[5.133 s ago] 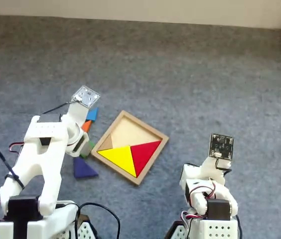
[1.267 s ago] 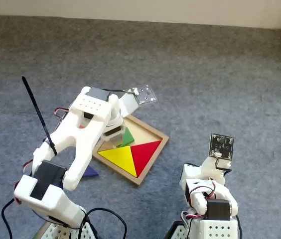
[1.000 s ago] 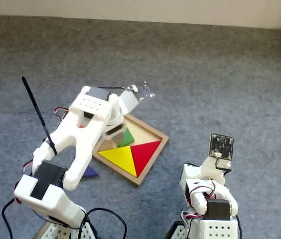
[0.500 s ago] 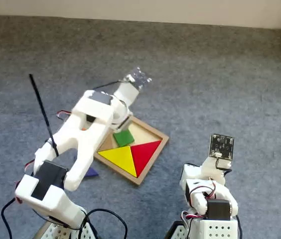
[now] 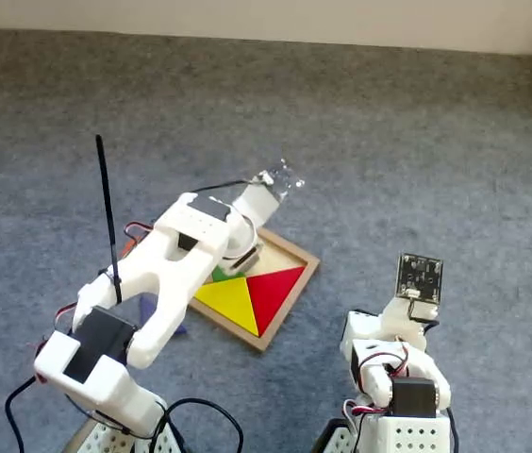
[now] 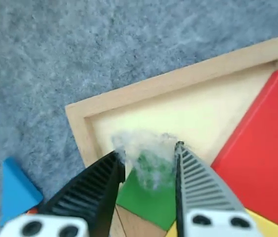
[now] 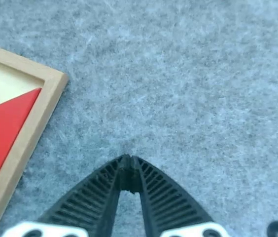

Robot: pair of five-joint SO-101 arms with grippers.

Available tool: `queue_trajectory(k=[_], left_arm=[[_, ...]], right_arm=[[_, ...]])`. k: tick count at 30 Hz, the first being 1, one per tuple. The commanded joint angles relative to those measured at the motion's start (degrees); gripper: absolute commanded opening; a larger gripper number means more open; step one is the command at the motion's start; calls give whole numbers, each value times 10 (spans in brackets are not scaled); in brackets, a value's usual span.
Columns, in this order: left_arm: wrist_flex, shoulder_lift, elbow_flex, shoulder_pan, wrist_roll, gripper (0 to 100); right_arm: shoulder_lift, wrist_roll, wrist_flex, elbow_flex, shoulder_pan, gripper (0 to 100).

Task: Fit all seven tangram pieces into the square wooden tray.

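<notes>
Nearest, the right gripper (image 7: 127,174) hangs clenched on nothing over bare carpet (image 7: 188,74), at about four o'clock from the tray (image 5: 294,247). I judge it is parked there to leave the other arm room.

Inside the tray, the yellow triangle (image 5: 232,299) fills the near side around six to seven o'clock, and the red triangle (image 5: 274,286) lies beside it toward four. The two big pieces meet along one edge, which leaves the far half for the small ones. Toward nine o'clock a tan piece (image 6: 135,226) lies against the green square (image 6: 148,201).

The left gripper (image 6: 149,154) hovers low over that square with its fingers spread, one on either side, grasping nothing. The square lies flat on the tray floor, let go. The open fingers could be there to nudge it — whether it sits flush with its neighbours I cannot tell.

Beyond it, from twelve to two o'clock, the tray floor is bare wood. Outside the rim, near a corner, a blue triangle (image 6: 15,190) waits on the carpet — not yet fitted, so the task is unfinished.
</notes>
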Motion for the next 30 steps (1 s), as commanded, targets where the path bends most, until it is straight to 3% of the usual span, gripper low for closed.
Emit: queue_trajectory(k=[1, 7, 14, 19, 30], left_arm=[[20, -11, -1, -16, -10, 165], [45, -12, -37, -35, -8, 165], [185, -12, -149, -36, 32, 165], [242, -12, -189, -36, 63, 165], [253, -6, -253, -164, 81, 165]], right_arm=[[-7, 5, 0, 66, 6, 5], [-7, 5, 0, 66, 6, 5], [-7, 5, 0, 66, 6, 5], [-7, 5, 0, 66, 6, 5], [-7, 5, 0, 66, 6, 5]])
